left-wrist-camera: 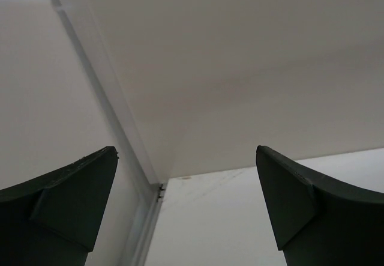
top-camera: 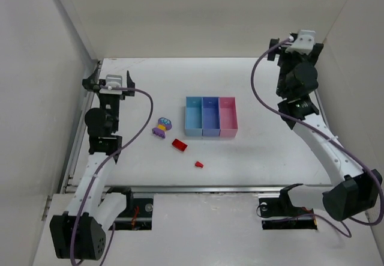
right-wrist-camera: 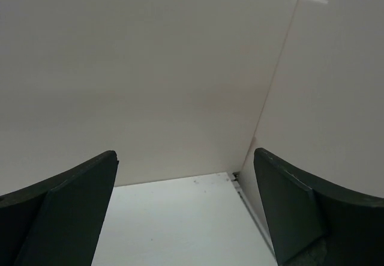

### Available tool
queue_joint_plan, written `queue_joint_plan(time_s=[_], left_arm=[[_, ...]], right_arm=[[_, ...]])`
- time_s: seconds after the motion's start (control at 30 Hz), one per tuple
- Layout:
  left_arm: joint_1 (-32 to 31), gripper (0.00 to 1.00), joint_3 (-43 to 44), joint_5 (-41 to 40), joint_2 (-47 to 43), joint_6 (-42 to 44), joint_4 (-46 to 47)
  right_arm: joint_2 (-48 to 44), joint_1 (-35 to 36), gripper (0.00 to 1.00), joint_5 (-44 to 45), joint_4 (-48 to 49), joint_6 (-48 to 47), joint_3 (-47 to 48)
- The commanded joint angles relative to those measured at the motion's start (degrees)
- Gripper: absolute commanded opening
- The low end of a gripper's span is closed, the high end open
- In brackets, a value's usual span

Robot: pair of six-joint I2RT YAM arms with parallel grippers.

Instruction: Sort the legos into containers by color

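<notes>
**A:** Where do we stand? We begin with the big things.

**B:** The table (top-camera: pixel 270 152) is white, with walls around it. Our arms stand at its two sides, far from the middle. The left gripper (left-wrist-camera: pixel 186 149) is spread wide and holds nothing; it faces the far left corner. The right gripper (right-wrist-camera: pixel 185 152) is also spread and holds nothing; it faces the far right corner.

**A:** And the bins?

**B:** The bins (top-camera: pixel 210 116) stand joined in a row in the middle of the table: light blue, blue-violet, pink. From above we see no brick in any of them.

**A:** So the legos are all outside?

**B:** As far as we see, yes. They lie on the table left of the bins. A heap (top-camera: pixel 162 126) of purple, light blue and yellow pieces is near the light blue end. The red brick (top-camera: pixel 179 145) lies closer to our bases, and the small red piece (top-camera: pixel 198 164) closer again.

**A:** Then we judge that nothing is sorted yet.

**B:** We agree. Every piece is left to do, and both grippers are well apart from them.
</notes>
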Motion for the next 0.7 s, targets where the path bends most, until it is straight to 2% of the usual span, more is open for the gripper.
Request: queue_joint_plan(time_s=[0.0, 0.03, 0.1, 0.13, 0.17, 0.2, 0.23, 0.27, 0.3, 0.37, 0.4, 0.47, 0.5, 0.57, 0.67], left_arm=[[-0.5, 1.0, 5.3, -3.6, -1.6, 5.7, -11.2], [-0.5, 1.0, 6.9, -2.9, -1.6, 8.7, -14.2], [-1.0, 1.0, 13.6, -0.1, 0.2, 11.7, -23.8], [-1.0, 1.0, 16.3, 2.8, 0.9, 13.2, -35.9], [-1.0, 1.0, 19.2, 11.7, 1.7, 19.7, -42.9], [-1.0, 1.0, 23.8, 17.2, 2.3, 23.9, -49.7], [-1.5, 1.0, 25.2, 21.9, 2.8, 27.6, -59.4], [-1.5, 1.0, 25.2, 27.8, 2.8, 29.4, -61.8], [-2.5, 1.0, 25.2, 29.6, 2.8, 30.8, -63.3], [-4.4, 1.0, 24.5, 31.3, 2.2, 33.2, -66.1], [-5.0, 1.0, 23.8, 31.3, 2.2, 34.3, -66.7], [-5.0, 1.0, 23.8, 31.3, 2.2, 32.3, -66.7], [-5.0, 1.0, 23.8, 31.3, 2.2, 30.3, -65.7], [-5.0, 1.0, 21.6, 30.4, 0.6, 22.1, -63.0], [-5.0, 1.0, 17.0, 28.3, -2.0, 15.7, -57.9]], right_arm=[[1.9, 7.8, 1.0, 11.3, -9.8, -15.4, 8.5], [3.3, 9.3, 1.0, 12.8, -9.8, -24.6, 9.4], [4.7, 11.9, 1.0, 15.5, -9.8, -25.9, 11.9], [5.2, 12.6, 1.0, 17.6, -9.8, -15.7, 13.4], [5.2, 13.8, 1.0, 25.3, -11.2, -9.7, 14.9], [4.6, 17.0, 1.0, 25.3, -13.8, -4.4, 17.1], [3.2, 17.8, 1.0, 20.5, -19.2, -0.2, 17.9], [0.0, 17.8, 1.0, 10.6, -32.1, 5.0, 18.6], [-1.0, 17.8, 1.0, -8.7, -37.9, 8.1, 19.5], [0.2, 15.1, 1.0, -29.7, -47.9, 15.3, 23.1], [1.1, 14.5, 1.0, -44.2, -55.2, 16.3, 23.1], [2.7, 16.3, 1.0, -46.9, -59.8, 18.9, 21.0], [3.3, 17.6, 1.0, -45.3, -62.6, 21.7, 19.3], [3.4, 23.8, 1.0, -40.4, -63.7, 22.2, 12.6], [2.6, 32.4, 1.0, -35.4, -64.3, 22.2, 7.3]])
